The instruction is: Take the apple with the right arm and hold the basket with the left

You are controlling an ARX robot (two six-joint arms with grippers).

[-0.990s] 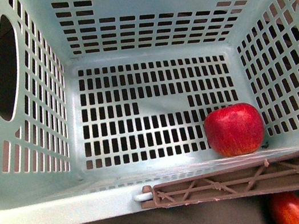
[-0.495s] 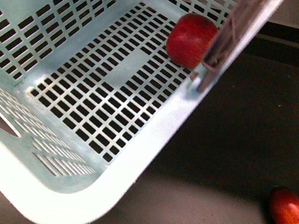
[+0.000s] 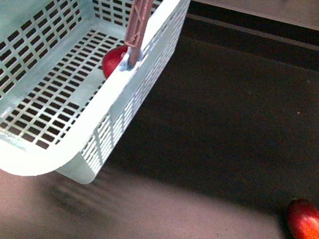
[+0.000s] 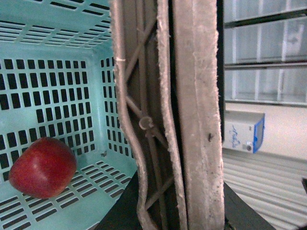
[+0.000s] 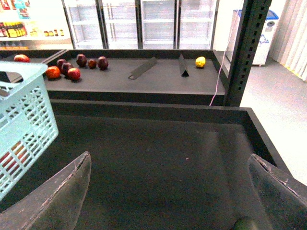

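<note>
You have the basket [image 3: 16, 159] tilted at the left of the front view, with its rounded near corner over the dark table [image 3: 227, 119] and a blurred shadow beneath it. Its brown latticed handle [image 3: 141, 17] stands upright against the right-hand wall. The apple [image 3: 113, 62] lies inside on the slotted floor, tucked against that wall just behind the foot of the handle, so from the front you see only a red sliver of it. The left wrist view shows it whole, resting on the floor near a corner of the basket. That same view is filled up close by the handle, and you cannot tell from it whether the left gripper's jaws are clamped on the handle or loose. Your right gripper [image 5: 168, 201] hangs over bare table with its two grey fingers [image 5: 57, 196] spread wide and nothing between them. It is well apart from the apple, and only the basket's corner shows at the edge of its view. An oblong red-to-yellow fruit [image 3: 311, 235] lies on the table at the near right, well apart from the basket. Beyond the table, a shelf carries several dark red fruits [image 5: 76, 62] and a yellow one [image 5: 200, 61].
</note>
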